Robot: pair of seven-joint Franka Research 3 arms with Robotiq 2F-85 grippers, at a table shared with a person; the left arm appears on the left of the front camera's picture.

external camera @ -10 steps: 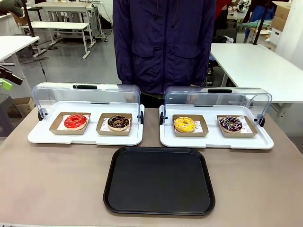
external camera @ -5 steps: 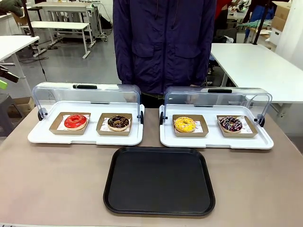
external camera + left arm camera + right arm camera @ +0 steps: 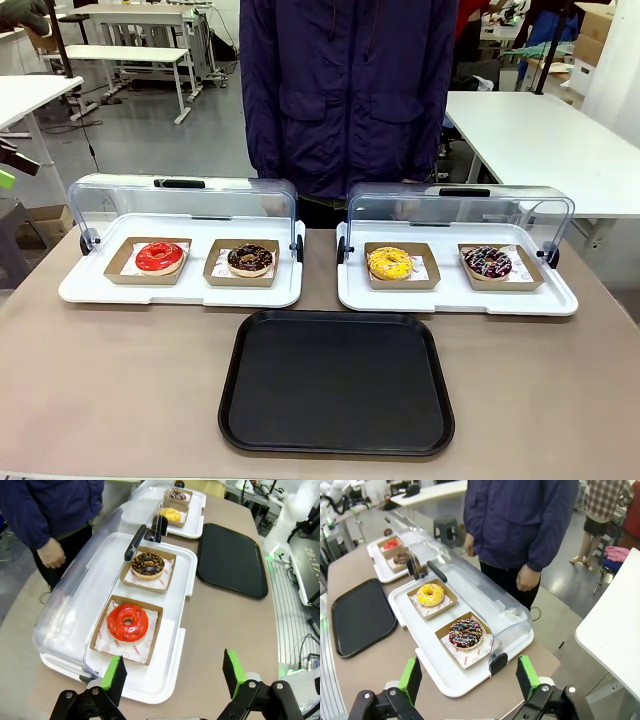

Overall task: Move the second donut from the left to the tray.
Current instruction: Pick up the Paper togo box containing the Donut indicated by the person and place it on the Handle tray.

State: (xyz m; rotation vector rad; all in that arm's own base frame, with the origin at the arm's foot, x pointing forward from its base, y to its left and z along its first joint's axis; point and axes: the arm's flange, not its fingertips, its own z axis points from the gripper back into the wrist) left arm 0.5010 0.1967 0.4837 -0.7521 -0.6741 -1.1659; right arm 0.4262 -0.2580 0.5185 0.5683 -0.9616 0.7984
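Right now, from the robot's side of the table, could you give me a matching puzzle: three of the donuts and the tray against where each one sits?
Things:
1. red donut
2. chocolate donut
3. yellow donut
4. black tray

Places:
A. third from the left in the row
B. nearest the robot, in front of the row
C. far left in the row
D. second from the left in the row

Pairs: 1-C, 2-D, 3-A, 4-B
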